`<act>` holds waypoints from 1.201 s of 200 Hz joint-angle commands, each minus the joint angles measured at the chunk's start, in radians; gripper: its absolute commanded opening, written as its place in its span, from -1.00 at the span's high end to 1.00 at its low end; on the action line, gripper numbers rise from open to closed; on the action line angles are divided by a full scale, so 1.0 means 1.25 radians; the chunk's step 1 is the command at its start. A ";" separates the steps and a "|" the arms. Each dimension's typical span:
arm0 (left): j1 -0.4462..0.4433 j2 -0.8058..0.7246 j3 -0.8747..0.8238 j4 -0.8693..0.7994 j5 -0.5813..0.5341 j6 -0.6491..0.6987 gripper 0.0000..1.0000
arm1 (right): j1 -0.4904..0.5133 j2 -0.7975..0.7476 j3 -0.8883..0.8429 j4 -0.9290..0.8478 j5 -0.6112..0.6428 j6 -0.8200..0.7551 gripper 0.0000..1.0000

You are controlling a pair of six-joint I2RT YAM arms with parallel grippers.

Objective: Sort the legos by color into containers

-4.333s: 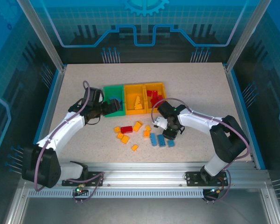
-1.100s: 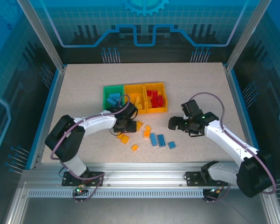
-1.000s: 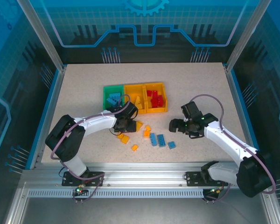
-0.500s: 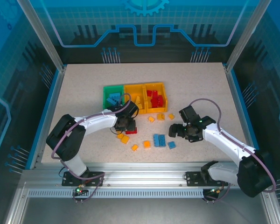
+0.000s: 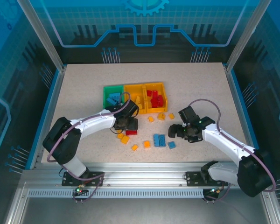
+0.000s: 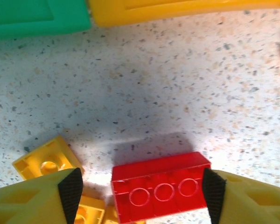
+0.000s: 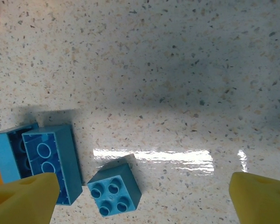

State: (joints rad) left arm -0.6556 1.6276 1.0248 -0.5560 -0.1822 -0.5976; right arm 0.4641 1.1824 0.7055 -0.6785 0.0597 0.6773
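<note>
A red lego (image 6: 158,184) lies upside down on the table between the fingers of my left gripper (image 6: 142,192), which is open; its right end is close to the right pad (image 6: 213,193), with a gap on the left. From above, this gripper (image 5: 129,125) sits just in front of the containers: a green bin (image 5: 105,99) and two orange-yellow bins (image 5: 126,99) (image 5: 164,95). My right gripper (image 7: 142,203) is open wide over a small blue lego (image 7: 114,191), beside longer blue legos (image 7: 53,161). From above it (image 5: 175,132) is right of them (image 5: 158,140).
Orange legos lie scattered in front of the bins (image 5: 161,116) and nearer the arms (image 5: 135,147). Yellow legos (image 6: 49,161) sit by my left finger. Blue legos are in the green bin, red ones in the right bin. Open tabletop (image 5: 200,88) lies to the right.
My left jaws have come down around the red lego. The right gripper moved slightly right, away from the blue legos, and some orange legos shifted up toward the bins.
</note>
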 commanded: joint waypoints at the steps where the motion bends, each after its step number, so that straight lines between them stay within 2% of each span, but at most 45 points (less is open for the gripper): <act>1: -0.014 -0.017 0.017 -0.021 0.001 -0.006 -0.49 | 0.019 0.010 -0.007 -0.003 -0.008 0.005 -0.89; 34: -0.031 0.004 0.023 -0.024 0.022 -0.023 -0.62 | 0.021 0.009 -0.018 0.003 -0.007 0.015 -0.89; 61: -0.043 0.023 0.023 -0.037 0.019 -0.040 -0.84 | 0.021 0.009 -0.019 0.009 -0.008 0.017 -0.89; 121: -0.049 0.073 0.032 -0.025 0.024 -0.046 -0.88 | 0.021 0.013 -0.024 0.014 -0.005 0.015 -0.90; 175: -0.051 0.119 0.050 -0.018 0.035 -0.034 -0.64 | 0.020 0.001 -0.038 0.014 0.004 0.025 -0.91; 211: -0.052 0.129 0.060 -0.015 0.037 -0.030 -0.21 | 0.019 -0.002 -0.045 0.015 0.005 0.028 -0.91; 240: -0.052 0.115 0.077 -0.015 0.029 -0.022 -0.14 | 0.017 -0.005 -0.052 0.013 0.005 0.027 -0.90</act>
State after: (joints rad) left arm -0.7120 1.7702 1.0786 -0.5678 -0.1528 -0.6300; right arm 0.4789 1.1931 0.6643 -0.6601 0.0608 0.6930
